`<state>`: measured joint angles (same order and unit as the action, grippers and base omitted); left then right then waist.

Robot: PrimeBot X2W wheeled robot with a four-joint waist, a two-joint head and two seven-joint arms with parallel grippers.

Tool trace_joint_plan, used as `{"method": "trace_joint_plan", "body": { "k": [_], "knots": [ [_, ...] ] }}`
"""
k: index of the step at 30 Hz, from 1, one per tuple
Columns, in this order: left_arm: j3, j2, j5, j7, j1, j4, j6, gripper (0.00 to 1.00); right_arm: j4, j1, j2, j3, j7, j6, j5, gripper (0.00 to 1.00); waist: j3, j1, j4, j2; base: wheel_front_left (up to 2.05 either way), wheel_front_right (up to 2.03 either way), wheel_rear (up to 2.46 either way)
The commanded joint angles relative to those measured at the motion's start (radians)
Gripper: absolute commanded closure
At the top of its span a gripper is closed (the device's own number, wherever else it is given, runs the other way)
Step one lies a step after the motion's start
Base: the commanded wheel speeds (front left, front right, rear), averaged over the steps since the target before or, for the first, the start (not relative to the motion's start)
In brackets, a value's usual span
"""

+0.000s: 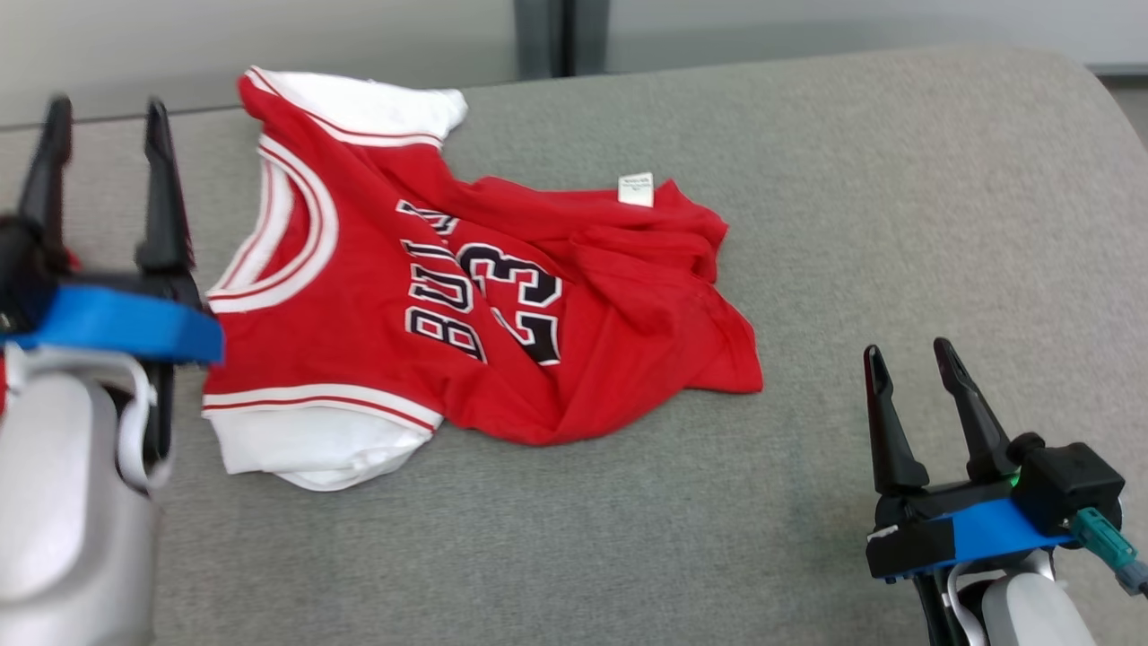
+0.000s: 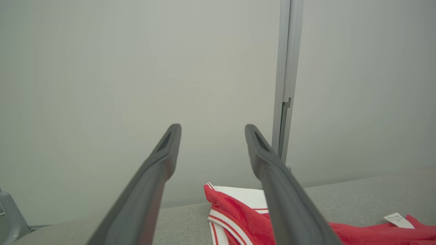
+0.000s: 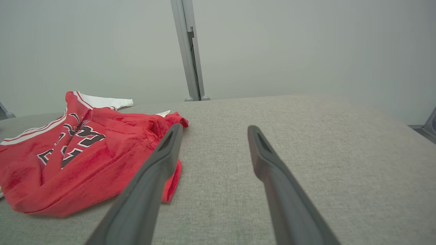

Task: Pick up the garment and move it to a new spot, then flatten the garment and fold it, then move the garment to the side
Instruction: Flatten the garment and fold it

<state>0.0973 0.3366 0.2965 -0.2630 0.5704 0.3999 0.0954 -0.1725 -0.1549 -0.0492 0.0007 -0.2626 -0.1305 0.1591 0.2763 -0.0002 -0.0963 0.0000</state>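
One grey padded surface (image 1: 852,224) bears the garment (image 1: 466,305), a crumpled red jersey with white sleeves and black lettering, toward the robot's left; the left gripper (image 1: 108,106) stands spread and empty just beside its collar; the right gripper (image 1: 907,350), likewise spread and empty, sits apart from its hem; a small white label (image 1: 636,189) shows at the far edge.

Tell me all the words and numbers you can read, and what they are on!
"23": on the red jersey, in black digits.
"BUL": beside the number on the jersey; the remaining letters are lost in a crease.
White tag on the jersey's far edge: print too small to read.
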Motion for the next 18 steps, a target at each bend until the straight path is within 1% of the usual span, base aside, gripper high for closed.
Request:
{"method": "trace_joint_plan", "body": {
  "k": [1,6,9,13,15,16,18],
  "knots": [
    [-0.017,-0.014,-0.010,-0.002,-0.046,-0.027,0.004,0.00,-0.002,0.013,-0.002,0.000,-0.003,0.000,-0.009,0.00,-0.013,0.0002,0.010,0.0000,0.00,0.00,0.00],
    [-0.079,-0.081,-0.048,-0.002,-0.205,-0.131,0.014,0.00,-0.013,0.038,-0.002,-0.011,-0.003,0.000,-0.019,0.00,-0.066,0.0002,0.062,0.0000,0.00,0.00,0.00],
    [-0.098,-0.112,-0.072,-0.002,-0.285,-0.174,0.020,0.00,-0.017,0.056,-0.003,-0.017,-0.003,0.000,-0.023,0.00,-0.095,0.0002,0.094,0.0000,0.00,0.00,0.00],
    [-0.126,-0.146,-0.095,-0.002,-0.373,-0.213,0.028,0.00,-0.023,0.078,-0.003,-0.017,-0.003,0.000,-0.024,0.00,-0.125,0.0002,0.127,0.0000,0.00,0.00,0.00],
    [-0.130,-0.153,-0.103,-0.002,-0.392,-0.224,0.030,0.00,-0.024,0.083,-0.003,-0.018,-0.003,0.000,-0.023,0.00,-0.131,0.0002,0.134,0.0000,0.00,0.00,0.00],
    [-0.137,-0.168,-0.112,-0.002,-0.423,-0.235,0.030,0.00,-0.025,0.090,-0.003,-0.021,-0.003,0.000,-0.019,0.00,-0.142,0.0002,0.148,0.0000,0.00,0.00,0.00],
    [-0.139,-0.173,-0.116,-0.002,-0.440,-0.239,0.030,0.00,-0.027,0.095,-0.002,-0.017,-0.003,0.000,-0.017,0.00,-0.146,0.0002,0.153,0.0000,0.00,0.00,0.00]
  ]
}}
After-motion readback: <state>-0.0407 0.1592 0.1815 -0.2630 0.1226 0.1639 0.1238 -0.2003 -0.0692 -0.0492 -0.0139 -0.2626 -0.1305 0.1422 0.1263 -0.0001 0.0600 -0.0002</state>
